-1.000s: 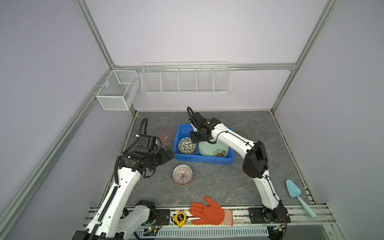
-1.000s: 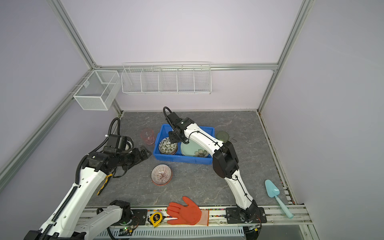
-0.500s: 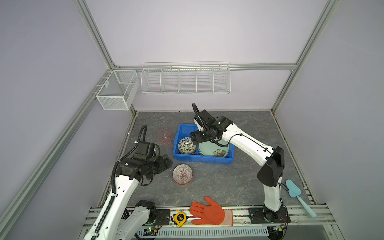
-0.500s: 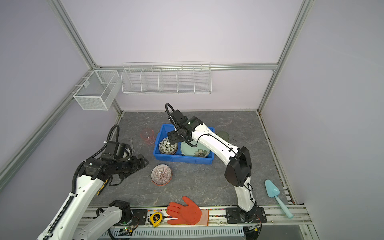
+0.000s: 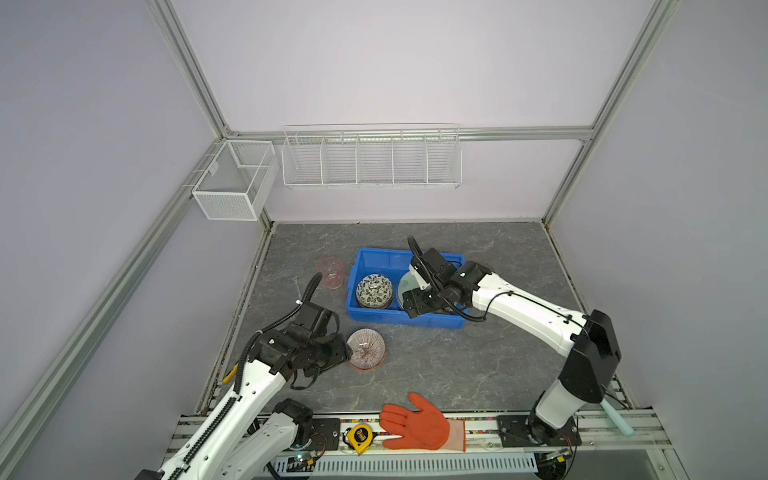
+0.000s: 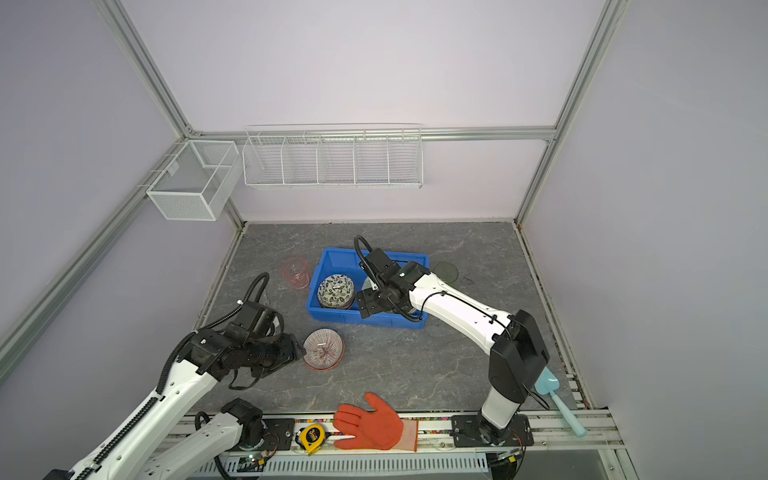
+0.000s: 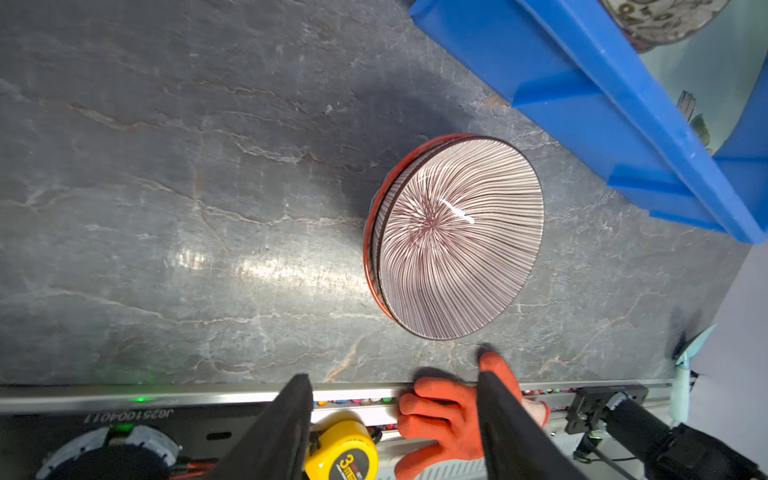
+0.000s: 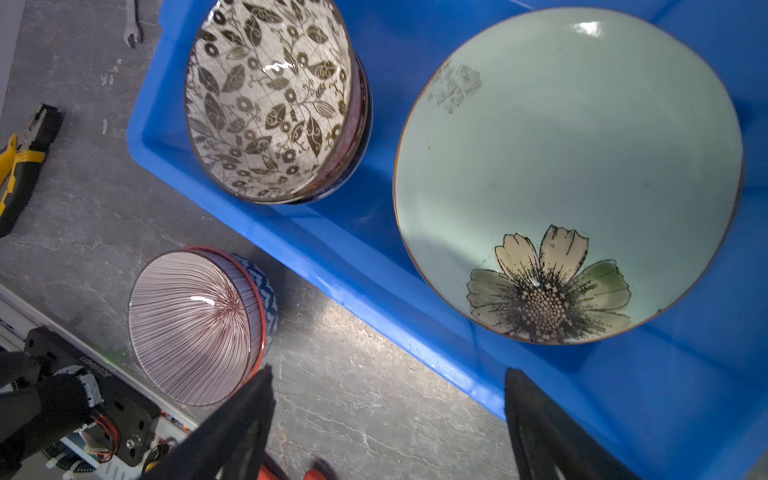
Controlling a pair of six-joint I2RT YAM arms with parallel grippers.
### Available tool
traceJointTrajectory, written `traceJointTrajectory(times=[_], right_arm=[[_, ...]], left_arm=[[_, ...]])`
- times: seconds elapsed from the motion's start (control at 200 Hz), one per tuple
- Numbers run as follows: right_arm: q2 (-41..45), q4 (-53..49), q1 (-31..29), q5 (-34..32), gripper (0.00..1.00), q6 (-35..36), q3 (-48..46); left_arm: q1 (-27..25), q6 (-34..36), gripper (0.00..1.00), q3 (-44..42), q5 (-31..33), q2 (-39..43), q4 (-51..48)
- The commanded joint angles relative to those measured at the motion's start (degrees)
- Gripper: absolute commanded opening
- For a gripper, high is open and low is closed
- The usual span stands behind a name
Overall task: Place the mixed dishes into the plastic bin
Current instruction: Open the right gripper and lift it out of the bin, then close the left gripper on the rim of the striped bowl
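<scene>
The blue plastic bin [image 5: 376, 318] [image 8: 374, 266] holds a leaf-patterned bowl [image 5: 375, 291] [image 8: 270, 99] nested in others, and a mint plate with a flower [image 8: 569, 174]. A pink-striped bowl [image 5: 366, 349] [image 7: 457, 237] sits in an orange-rimmed bowl and a blue one on the table in front of the bin. My left gripper [image 5: 344, 353] [image 7: 395, 382] stands open just left of that stack, nothing between its fingers. My right gripper [image 5: 419, 303] [image 8: 386, 378] hangs open and empty over the bin's front wall. A pink cup [image 5: 330, 272] stands left of the bin, a green cup [image 6: 445, 271] right of it.
An orange glove [image 5: 415, 424] and a yellow tape measure [image 5: 359, 434] lie on the front rail. A teal scoop [image 6: 557, 395] is at the front right. Pliers [image 8: 25, 158] lie left of the bin. White wire baskets [image 5: 372, 160] hang on the back wall.
My right gripper opened and drew back from the leaf bowl to the bin's front wall. My left gripper swung forward to the striped bowl and its jaws narrowed.
</scene>
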State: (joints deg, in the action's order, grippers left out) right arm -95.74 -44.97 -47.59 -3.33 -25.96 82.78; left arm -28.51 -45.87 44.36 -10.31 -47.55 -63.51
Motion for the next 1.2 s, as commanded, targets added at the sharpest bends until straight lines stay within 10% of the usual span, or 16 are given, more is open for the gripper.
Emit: traceJointTrajectory(times=[0.0,1.195], right_arm=[[3.72,3.24,0.9,1.33,0.88,-2.37,-3.94],[6.04,4.98,2.39,2.23,0.88,-4.08,-10.16]], left_arm=[[-0.4,-2.28,0.61,-1.03,1.1,-0.68,1.99],[-1.55,-0.29,0.35,-4.28,0.02,-11.11,9.54]])
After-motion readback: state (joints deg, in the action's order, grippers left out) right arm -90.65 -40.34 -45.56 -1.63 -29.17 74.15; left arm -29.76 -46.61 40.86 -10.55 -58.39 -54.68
